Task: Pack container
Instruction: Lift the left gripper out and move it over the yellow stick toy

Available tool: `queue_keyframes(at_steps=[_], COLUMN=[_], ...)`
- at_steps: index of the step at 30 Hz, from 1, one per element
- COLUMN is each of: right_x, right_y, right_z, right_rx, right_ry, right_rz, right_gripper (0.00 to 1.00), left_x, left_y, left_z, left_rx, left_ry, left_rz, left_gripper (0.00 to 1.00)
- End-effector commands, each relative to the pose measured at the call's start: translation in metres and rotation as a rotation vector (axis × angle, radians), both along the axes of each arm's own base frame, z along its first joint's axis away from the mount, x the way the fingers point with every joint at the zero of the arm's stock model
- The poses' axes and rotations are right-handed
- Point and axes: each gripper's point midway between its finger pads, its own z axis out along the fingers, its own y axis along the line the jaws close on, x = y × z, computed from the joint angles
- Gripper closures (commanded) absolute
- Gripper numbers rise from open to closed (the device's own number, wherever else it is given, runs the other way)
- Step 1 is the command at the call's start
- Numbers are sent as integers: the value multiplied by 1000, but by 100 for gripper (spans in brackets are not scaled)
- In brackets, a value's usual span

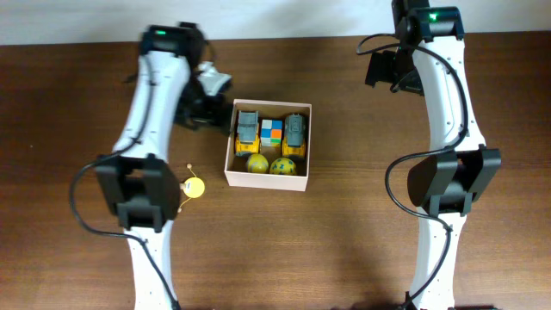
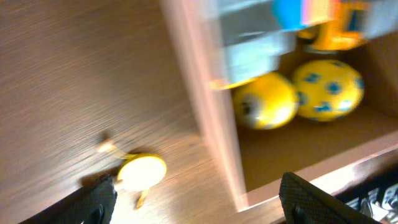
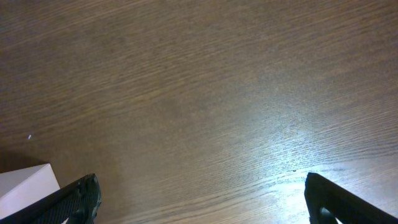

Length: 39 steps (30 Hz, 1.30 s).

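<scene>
The container (image 1: 267, 181), a shallow square box with white outside and tan inside, sits at mid-table. It holds two grey-and-yellow toy trucks (image 1: 248, 129), a multicoloured cube (image 1: 272, 132) and two yellow balls (image 1: 257, 163). My left gripper (image 1: 207, 110) hovers just off the container's far-left corner. In the blurred left wrist view my left gripper (image 2: 202, 208) is open and empty over the container's left wall (image 2: 205, 124), with the balls (image 2: 264, 99) beyond. Far right at the back, my right gripper (image 1: 389, 69) is open; the right wrist view shows only bare wood between that gripper's (image 3: 205, 205) fingers.
A small yellow disc-shaped item (image 1: 193, 188) lies on the brown wooden table left of the container, and the disc (image 2: 142, 171) shows near my left finger. A white container corner (image 3: 25, 186) shows at the lower left of the right wrist view.
</scene>
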Motion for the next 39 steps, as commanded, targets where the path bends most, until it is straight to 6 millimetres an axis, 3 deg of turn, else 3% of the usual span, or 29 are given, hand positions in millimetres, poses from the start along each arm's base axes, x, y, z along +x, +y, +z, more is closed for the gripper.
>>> queue_keyframes(at_steps=[1,5,8,14,18,22,24,27,34,39], right_x=[2,5,5,5,1,-10,-13,-13,-13,-13], right_y=[-2,-2,-2,-2,-2,-3,-3,-3,-3,-3], right_z=[8,9,9,9,8,6,5,5,5,5], right_rx=[-2,-1,-2,-1,-3,-5,-6,-6,-6,-6], right_ry=[-29,-43,-42,-42,-26,23,35,36,36,36], right_rz=[-11,-11,-11,-11,-11,-7,-7,-7,-8,-8], right_gripper=[1,1,1,1,1,1,1,1,1,1], left_x=[7,9,8,-1,-19,-49,-77,-92,-96,-90], left_y=[40,64,80,90,100,111,120,122,109,106], left_z=[30,34,40,83,112,119,106,77,-22,-59], left_rx=[14,40,139,220,261,318,383,405,336,305], left_ry=[-72,-77,-99,-214,-274,-261,-200,-156,-123,-168], left_rz=[119,212,264,313,390,454,505,523,569,578], left_gripper=[8,0,1,1,1,1,1,1,1,1])
